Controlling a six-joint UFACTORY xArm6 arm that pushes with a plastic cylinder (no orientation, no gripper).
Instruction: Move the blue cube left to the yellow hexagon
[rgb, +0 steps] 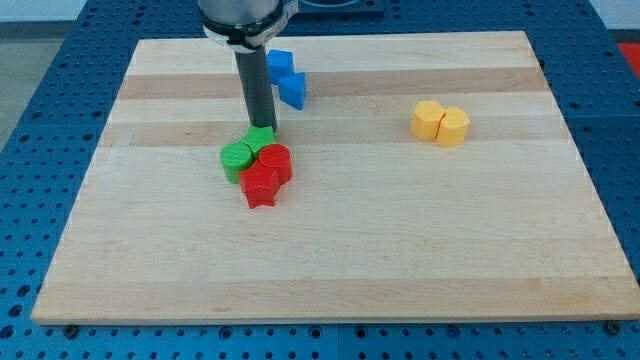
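Two blue blocks sit near the view's top: a blue cube (280, 63) partly hidden behind the rod, and a blue triangle (292, 89) just below and right of it. Two yellow blocks stand side by side at the view's right: a yellow hexagon (427, 119) and another yellow block (452, 127) touching it. My tip (263, 129) is down at the top edge of a green and red cluster, below and left of the blue cube and apart from it. The yellow hexagon lies far to the right of the tip.
A cluster sits below the tip: a green cylinder (237, 157), a green block (261, 139), a red cylinder (274, 159) and a red star (260, 184). The wooden board (330, 250) lies on a blue perforated table (40, 100).
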